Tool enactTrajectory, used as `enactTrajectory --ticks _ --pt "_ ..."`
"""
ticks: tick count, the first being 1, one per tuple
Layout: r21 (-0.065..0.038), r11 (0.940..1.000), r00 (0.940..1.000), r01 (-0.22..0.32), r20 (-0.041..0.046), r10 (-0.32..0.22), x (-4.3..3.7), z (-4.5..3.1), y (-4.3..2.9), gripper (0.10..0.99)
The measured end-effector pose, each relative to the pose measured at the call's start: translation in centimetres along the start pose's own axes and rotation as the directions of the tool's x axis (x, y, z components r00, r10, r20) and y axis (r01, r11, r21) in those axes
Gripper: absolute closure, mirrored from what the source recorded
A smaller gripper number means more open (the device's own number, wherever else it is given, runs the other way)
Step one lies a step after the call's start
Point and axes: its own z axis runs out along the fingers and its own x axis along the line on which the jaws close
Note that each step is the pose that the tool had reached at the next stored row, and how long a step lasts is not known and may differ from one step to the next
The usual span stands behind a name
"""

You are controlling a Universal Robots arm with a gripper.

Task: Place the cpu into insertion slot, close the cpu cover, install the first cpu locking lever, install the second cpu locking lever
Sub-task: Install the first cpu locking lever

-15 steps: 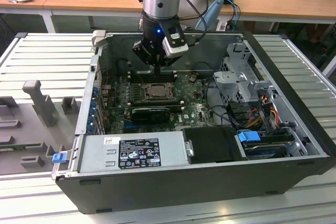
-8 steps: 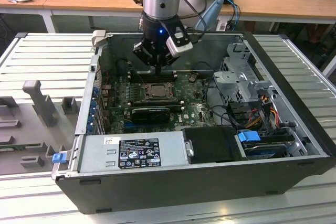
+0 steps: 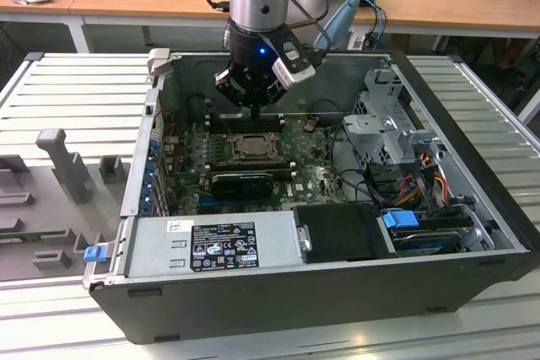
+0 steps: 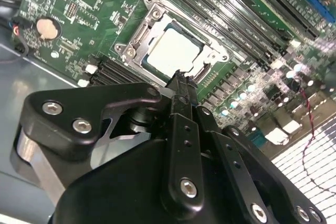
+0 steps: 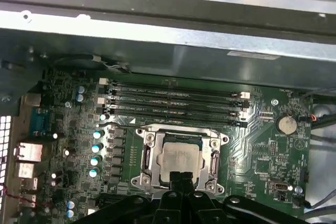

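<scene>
Exterior view, L to R: PC case [image 3: 278, 292] is laid open. The insertion slot [image 3: 251, 158] is seen on the green mobo and is taken as ref. for all pos. The gripper [image 3: 253, 110] is held directly above the slot. The drive cage [image 3: 384, 137] is well apart from the slot, to the exterior view's right.

Cpu [image 5: 178, 157] is seated in the slot w/ silver face up, so step 1 is judged done. Cpu cover [image 5: 148, 156] is seen lying flat around the cpu, w/ the chip showing through its window, so step 2 is prob. done.

Fingertips [image 4: 181, 83] are pressed together w/ nothing pinched, at the slot's edge; contact can't be told. Lever latch state can't be made out, so both lever steps are judged left. Memory slots [image 5: 173, 100] are just beside the slot.
</scene>
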Motion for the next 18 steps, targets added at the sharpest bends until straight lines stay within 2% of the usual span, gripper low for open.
enactTrajectory --ticks 4,7,13,18 --pt "-0.001 0.9968 0.9968 0.080 0.0003 -0.080 0.01 0.02 0.00 0.980" --pt "-0.002 0.9886 0.9886 0.150 -0.0017 -0.150 0.06 0.03 0.01 0.980" --pt "-0.002 0.9873 0.9873 0.159 -0.0021 -0.159 0.58 0.02 0.06 0.980" --pt "-0.002 0.9854 0.9854 0.170 -0.0013 -0.170 1.41 0.01 0.15 0.980"
